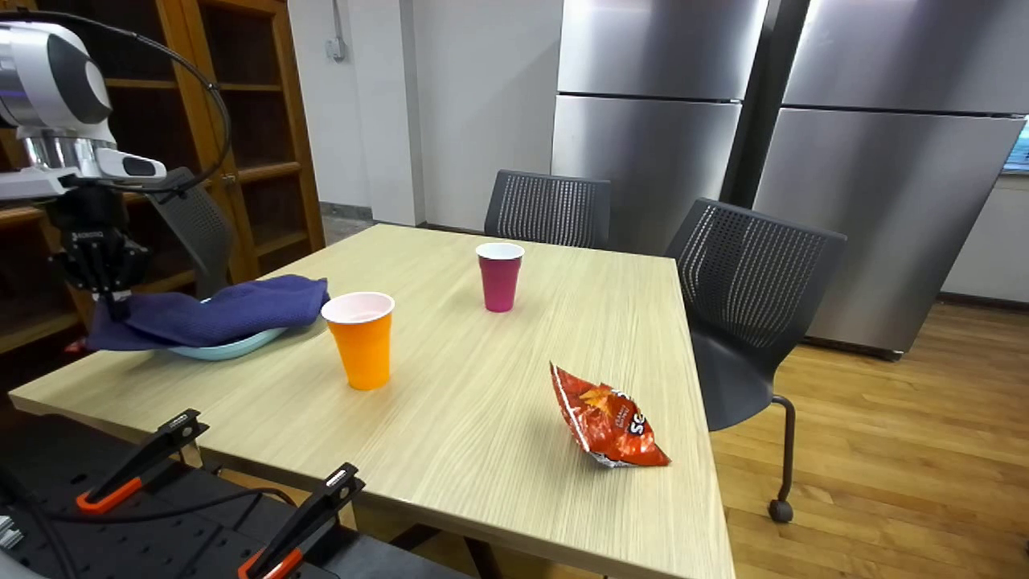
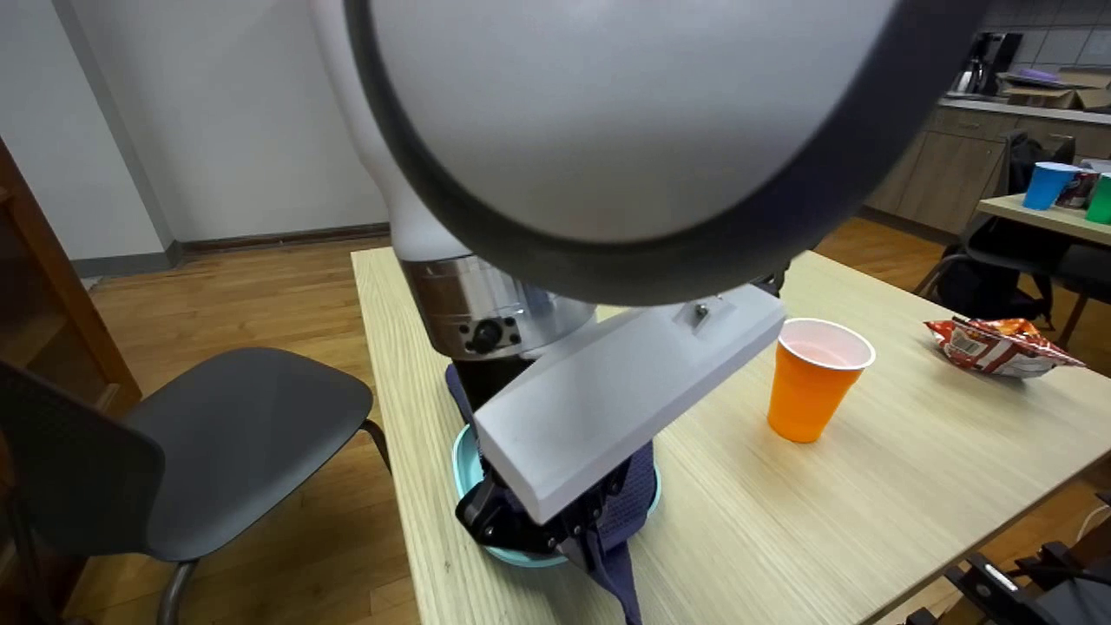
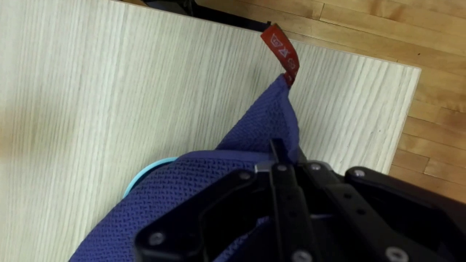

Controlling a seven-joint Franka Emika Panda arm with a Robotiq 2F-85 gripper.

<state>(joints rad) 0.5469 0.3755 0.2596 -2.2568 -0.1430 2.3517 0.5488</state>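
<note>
In an exterior view, the gripper [image 1: 118,309] pinches the blue towel [image 1: 241,314], which lies over a light-blue dish [image 1: 229,350] on the table [image 1: 450,434]; a pink cup [image 1: 500,283] shows only here. In an exterior view, the arm [image 2: 608,130] hides much of the towel, but a blue cup [image 2: 1047,187] stands on a far table [image 2: 1033,217]. The wrist view reveals symbols on the towel's red tag [image 3: 281,50]; the dish is mostly covered.

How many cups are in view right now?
4: an orange cup and a magenta cup on the table with the towel; a blue cup and a partly cropped green cup on another table. The arm may hide more.
</note>
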